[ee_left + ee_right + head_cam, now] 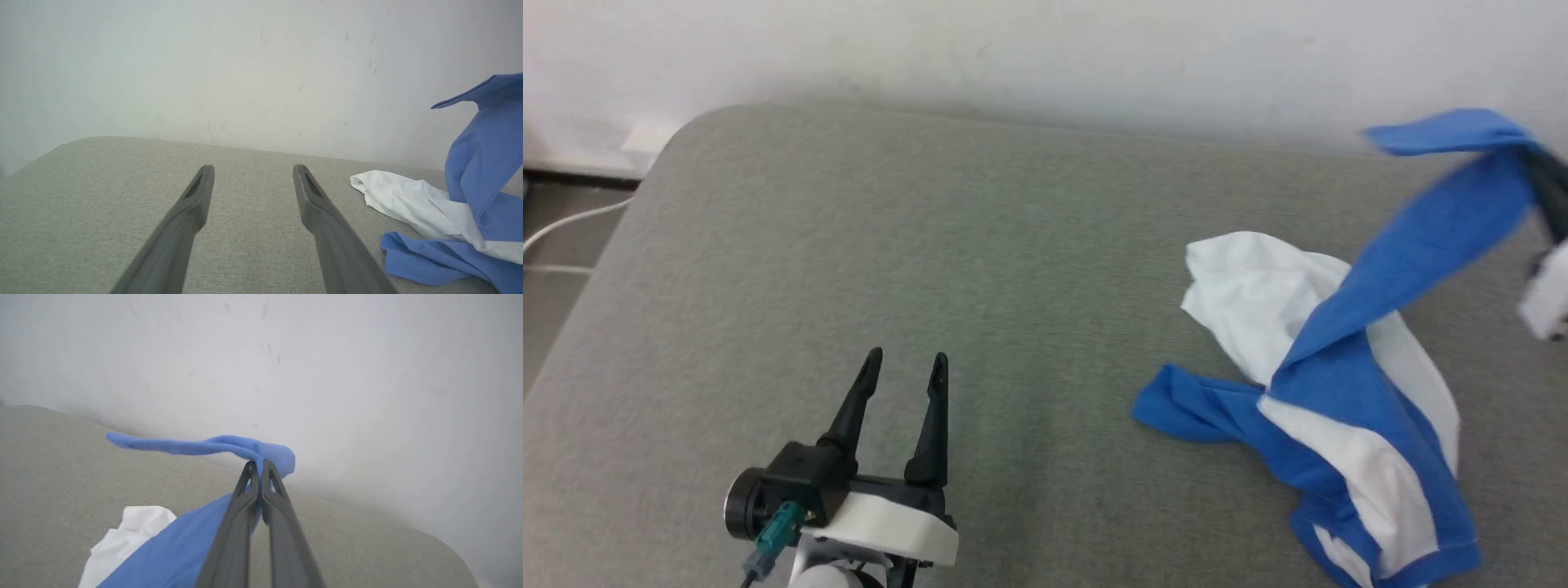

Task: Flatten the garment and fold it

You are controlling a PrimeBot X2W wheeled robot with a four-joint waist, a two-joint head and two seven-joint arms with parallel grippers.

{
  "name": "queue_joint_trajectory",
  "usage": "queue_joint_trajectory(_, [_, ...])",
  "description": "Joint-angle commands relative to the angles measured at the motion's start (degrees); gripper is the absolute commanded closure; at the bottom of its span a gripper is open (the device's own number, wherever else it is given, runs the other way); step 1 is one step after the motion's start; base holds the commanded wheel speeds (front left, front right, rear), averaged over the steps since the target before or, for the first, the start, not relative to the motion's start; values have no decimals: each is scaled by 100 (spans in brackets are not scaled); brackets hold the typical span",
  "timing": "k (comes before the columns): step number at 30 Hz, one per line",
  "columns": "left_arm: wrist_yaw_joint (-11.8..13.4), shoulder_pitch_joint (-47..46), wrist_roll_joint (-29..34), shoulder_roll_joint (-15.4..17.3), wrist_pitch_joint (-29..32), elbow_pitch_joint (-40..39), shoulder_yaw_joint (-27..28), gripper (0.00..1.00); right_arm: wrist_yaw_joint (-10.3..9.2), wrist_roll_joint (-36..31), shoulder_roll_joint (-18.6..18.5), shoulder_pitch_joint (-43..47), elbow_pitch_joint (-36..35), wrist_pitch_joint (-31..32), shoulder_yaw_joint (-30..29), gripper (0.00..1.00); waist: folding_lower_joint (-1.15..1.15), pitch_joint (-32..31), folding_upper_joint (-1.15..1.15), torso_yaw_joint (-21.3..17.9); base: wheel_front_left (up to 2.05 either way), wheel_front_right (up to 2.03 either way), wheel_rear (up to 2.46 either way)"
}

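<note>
The garment (1339, 384) lies crumpled toward the right edge of the grey cushion (931, 204) in the head view. One blue sleeve (1429, 237) is stretched up and right to the right gripper (1539, 175), while the left gripper (907, 359), fingers apart near the front edge, has it well off to its right. Left wrist view: those parted fingers (192, 208) aim at bare cushion, the garment (449, 212) to their right. Right wrist view supplies the grip itself: fingers (241, 514) pinched together on the sleeve's fold, held aloft.

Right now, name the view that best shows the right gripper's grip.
Right wrist view: the right gripper is shut on the blue T-shirt sleeve, close up. Head view blurs it at the edge; left wrist view shows the lifted sleeve.
</note>
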Motion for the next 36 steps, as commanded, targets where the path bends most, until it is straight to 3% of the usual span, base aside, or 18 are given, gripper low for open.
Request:
queue_joint_trajectory(1, [-29,18,49,-19,-28,-23,25,0,-12,-375,171,529,-246,194,-903,100,0,-260,0,-737,0,0,0])
queue_joint_trajectory(2, [-29,18,49,-19,-28,-23,25,0,-12,-375,171,529,-246,194,-903,100,0,-260,0,-737,0,0,0])
queue_joint_trajectory(5, [-51,-6,59,-19,-28,-15,15,0,-12,-1125,438,1194,-554,477,-2130,100,0,-256,0,-906,0,0,0])
queue_joint_trajectory(9, [-78,-57,76,-19,-28,2,-16,0,-12,-1766,941,1826,-688,676,-3240,100,0,-228,0,-1042,0,0,0])
queue_joint_trajectory(15, [-112,-145,103,-19,-28,48,-70,0,-12,-2339,1546,2195,-256,634,-3885,100,0,-173,0,-1109,0,0,0])
queue_joint_trajectory(17, [-127,-168,113,-19,-28,82,-91,0,-12,-2389,1690,2197,-1,454,-3906,0,0,-172,0,-1113,0,0,0])
queue_joint_trajectory(21, [-132,-157,113,-19,-28,119,-111,0,-12,-2336,1835,2064,283,22,-3608,0,0,-223,0,-1161,0,0,0])
queue_joint_trajectory(25, [-166,-91,39,-19,-28,187,-172,0,-12,-2158,1862,1979,100,-484,-3088,0,0,-313,0,-1232,0,0,0])
queue_joint_trajectory(31, [-307,-184,3,26,26,628,-386,0,-12,-1863,2129,2242,-1099,-1037,-2247,0,0,-313,0,-1368,0,0,0])
queue_joint_trajectory(36, [-404,-635,-128,221,1027,983,-760,0,-12,-1815,2429,2663,-2092,-1285,-1776,0,0,-155,0,-1493,0,0,0])
